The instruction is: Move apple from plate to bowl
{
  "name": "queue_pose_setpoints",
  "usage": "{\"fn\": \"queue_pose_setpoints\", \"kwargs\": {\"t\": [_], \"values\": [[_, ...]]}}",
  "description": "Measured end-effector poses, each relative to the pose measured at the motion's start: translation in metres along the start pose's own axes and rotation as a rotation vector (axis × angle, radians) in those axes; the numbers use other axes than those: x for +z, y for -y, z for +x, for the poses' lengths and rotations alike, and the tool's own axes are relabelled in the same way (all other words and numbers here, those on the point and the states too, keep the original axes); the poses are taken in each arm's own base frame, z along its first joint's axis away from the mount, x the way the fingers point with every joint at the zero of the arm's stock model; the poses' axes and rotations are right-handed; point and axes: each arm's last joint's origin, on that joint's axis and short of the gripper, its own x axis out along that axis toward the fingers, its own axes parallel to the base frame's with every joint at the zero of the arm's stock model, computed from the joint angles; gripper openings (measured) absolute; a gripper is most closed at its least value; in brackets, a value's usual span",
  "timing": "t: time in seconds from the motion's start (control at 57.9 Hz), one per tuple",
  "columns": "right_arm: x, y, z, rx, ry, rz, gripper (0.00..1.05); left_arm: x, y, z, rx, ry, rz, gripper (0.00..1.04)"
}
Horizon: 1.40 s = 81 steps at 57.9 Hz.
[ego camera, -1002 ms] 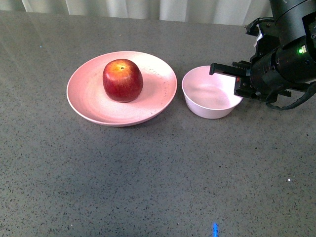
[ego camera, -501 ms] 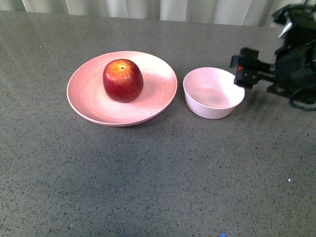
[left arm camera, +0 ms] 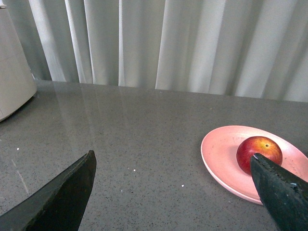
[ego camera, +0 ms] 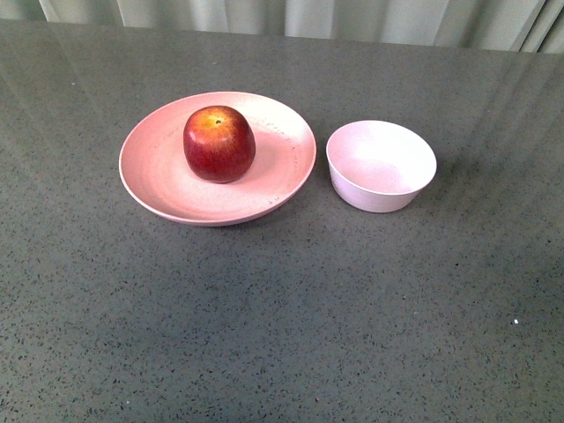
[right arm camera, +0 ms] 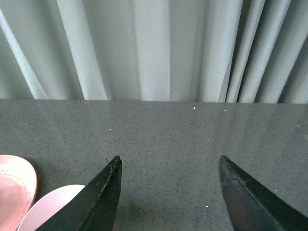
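Observation:
The dark-red apple [ego camera: 219, 143] with a yellow-orange patch sits upright on the wide salmon-pink plate [ego camera: 150, 181]. The small pale bowl [ego camera: 381, 165] stands empty to the plate's right, close beside it. Neither arm shows in the front view. In the left wrist view my left gripper [left arm camera: 173, 156] is open and empty over bare table, and the apple [left arm camera: 257, 150] on the plate [left arm camera: 219, 151] lies beyond one finger. In the right wrist view my right gripper [right arm camera: 169, 158] is open and empty, with the bowl's rim [right arm camera: 53, 207] and the plate's edge [right arm camera: 14, 190] off to one side.
A grey speckled table [ego camera: 282, 317] carries both dishes. Pale curtains [ego camera: 282, 16] hang along its far edge. A beige rounded object [left arm camera: 12, 72] stands at the table's edge in the left wrist view.
The right arm, which was beside the bowl a second ago, has drawn back to the right and left the front view. The apple, plate and bowl have not moved.

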Motion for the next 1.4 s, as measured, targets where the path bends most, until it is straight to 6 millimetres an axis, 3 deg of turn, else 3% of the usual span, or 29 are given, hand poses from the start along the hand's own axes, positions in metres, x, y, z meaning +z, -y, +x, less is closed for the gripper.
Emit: {"fn": "queue_pose_setpoints", "kwargs": {"t": [0.328, 0.864, 1.4], "values": [[-0.014, 0.017, -0.046, 0.000, 0.002, -0.028, 0.02, 0.000, 0.000, 0.000, 0.000, 0.000, 0.000, 0.96], [-0.035, 0.019, -0.092, -0.002, -0.008, -0.032, 0.02, 0.000, 0.000, 0.000, 0.000, 0.000, 0.000, 0.96], [-0.023, 0.018, -0.119, -0.002, 0.032, -0.032, 0.02, 0.000, 0.000, 0.000, 0.000, 0.000, 0.000, 0.96]]}}
